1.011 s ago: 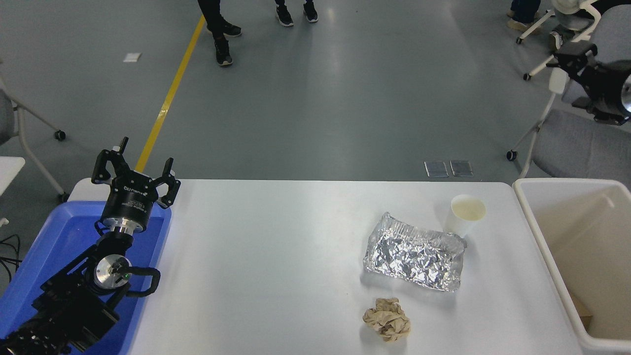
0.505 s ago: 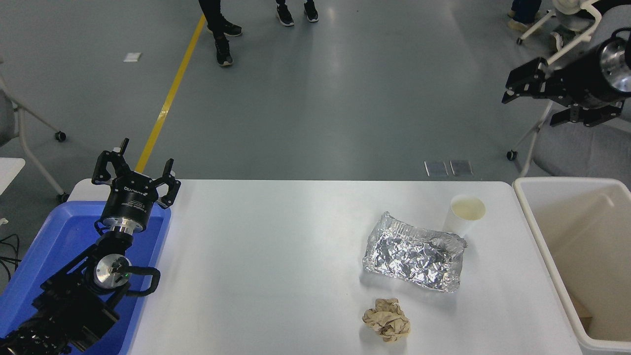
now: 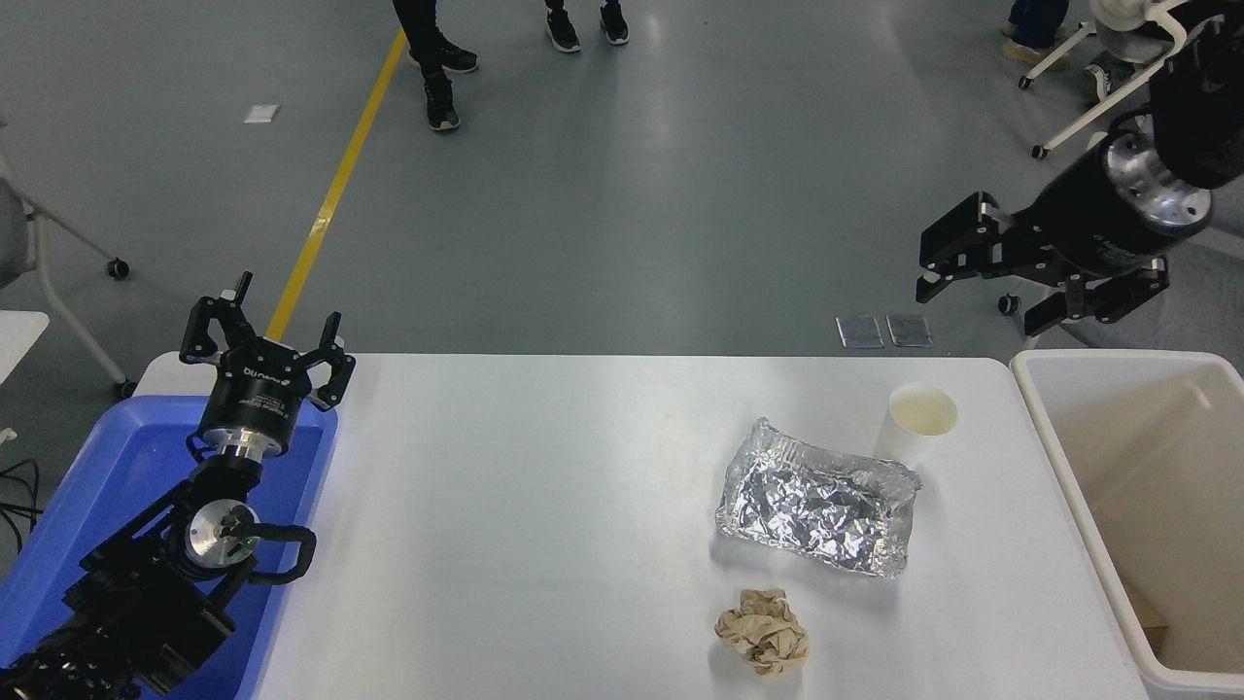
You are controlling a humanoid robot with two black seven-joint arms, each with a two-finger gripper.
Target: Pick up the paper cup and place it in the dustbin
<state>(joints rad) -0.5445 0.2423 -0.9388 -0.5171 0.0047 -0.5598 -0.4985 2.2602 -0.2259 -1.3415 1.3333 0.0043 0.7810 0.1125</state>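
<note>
The small white paper cup [image 3: 918,418] stands upright on the white table [image 3: 544,506], near its far right edge and just behind the foil tray. The large cream dustbin [image 3: 1147,506] stands right of the table, with its rim about level with the tabletop. My right gripper [image 3: 972,287] is open and empty. It hangs in the air above and beyond the table's far right corner, well clear of the cup. My left gripper [image 3: 267,340] is open and parked over the blue bin at the lower left.
A crinkled silver foil tray [image 3: 816,498] lies in front of the cup. A crumpled brown paper ball [image 3: 763,630] lies near the front edge. A blue plastic bin [image 3: 107,506] sits at the left. People's legs and office chairs stand on the floor beyond.
My right arm has swung in from the right edge, moving left and down toward the table's far right corner. The cup, tray, paper ball and left arm have not moved.
</note>
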